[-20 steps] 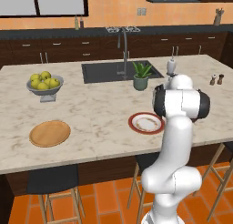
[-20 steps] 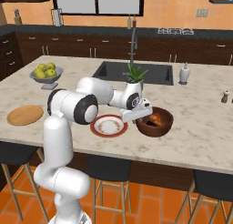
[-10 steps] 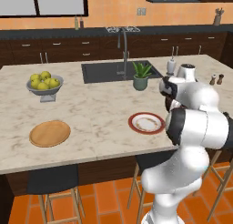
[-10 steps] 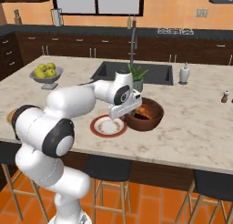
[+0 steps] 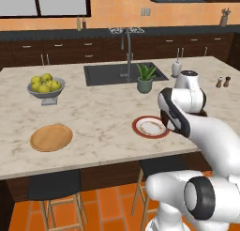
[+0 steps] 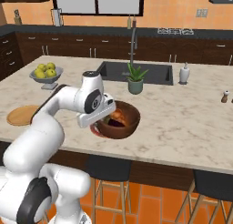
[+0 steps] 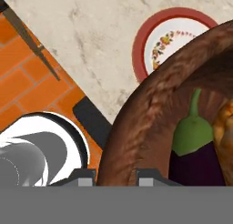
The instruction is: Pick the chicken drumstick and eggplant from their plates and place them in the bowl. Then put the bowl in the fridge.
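Far left on the desk (image 5: pixel 93 122) sits the grey fruit bowl (image 5: pixel 45 87); nearer the front edge lies the tan plate (image 5: pixel 51 137), bare; both are well apart from the work. Toward the middle lies the red-rimmed plate (image 5: pixel 151 127), also bare, only a printed pattern on its face; behind it stand the potted plant (image 5: pixel 145 78) and the sink (image 5: pixel 123 74).

Right of that plate is the bowl (image 6: pixel 119 119); a second ago it rested on the desk beside the plate, and now it is up off the surface, tilted, carried back toward the front edge as the arm swung round. The claw (image 7: pixel 116 175) is pinched narrow on the bowl's near rim, one finger inside and one outside; so it is holding the bowl. Inside lie the eggplant (image 7: pixel 195 150), green cap up, and the drumstick (image 7: pixel 224 123) just beside it, touching or nearly so.

So the loading looks done, both plates emptied; the step in hand is the carry to the fridge. The tilt is the risk; a rim pinch on a wide bowl could let it swing or spill.
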Controlling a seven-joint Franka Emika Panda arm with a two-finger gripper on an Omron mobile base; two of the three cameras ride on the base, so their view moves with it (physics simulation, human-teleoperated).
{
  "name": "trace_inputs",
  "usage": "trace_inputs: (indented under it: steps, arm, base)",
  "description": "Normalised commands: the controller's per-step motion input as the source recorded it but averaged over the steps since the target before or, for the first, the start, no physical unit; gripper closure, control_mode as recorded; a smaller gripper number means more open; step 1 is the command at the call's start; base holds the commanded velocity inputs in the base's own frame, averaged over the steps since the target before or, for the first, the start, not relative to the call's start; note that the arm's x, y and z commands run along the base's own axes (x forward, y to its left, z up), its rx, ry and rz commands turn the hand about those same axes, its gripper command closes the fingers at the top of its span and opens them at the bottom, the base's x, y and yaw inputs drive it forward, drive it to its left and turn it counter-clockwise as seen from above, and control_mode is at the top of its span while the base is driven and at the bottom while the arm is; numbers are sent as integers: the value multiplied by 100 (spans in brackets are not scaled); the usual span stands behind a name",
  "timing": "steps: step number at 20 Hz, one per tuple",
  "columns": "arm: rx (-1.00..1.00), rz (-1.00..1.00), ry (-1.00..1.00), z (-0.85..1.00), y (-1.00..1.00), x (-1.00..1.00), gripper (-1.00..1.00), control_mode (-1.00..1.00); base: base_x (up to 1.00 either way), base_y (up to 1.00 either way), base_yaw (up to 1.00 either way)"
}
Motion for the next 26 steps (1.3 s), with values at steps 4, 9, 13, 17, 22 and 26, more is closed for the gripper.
trace_inputs:
  steps: [4,9,13,17,22,26]
  arm:
    - [0,0,0,30,94,-100,100,-100]
    - [0,0,0,21,93,-96,100,-100]
    - [0,0,0,0,7,-5,100,-100]
    - [0,0,0,0,0,0,100,100]
    - [0,0,0,0,0,0,100,100]
    - [0,0,0,0,0,0,100,100]
  base:
    - [0,0,0]
    - [0,0,0]
    - [0,0,0]
    - [20,-34,-40]
    - [21,-19,-71]
    - [13,-8,-77]
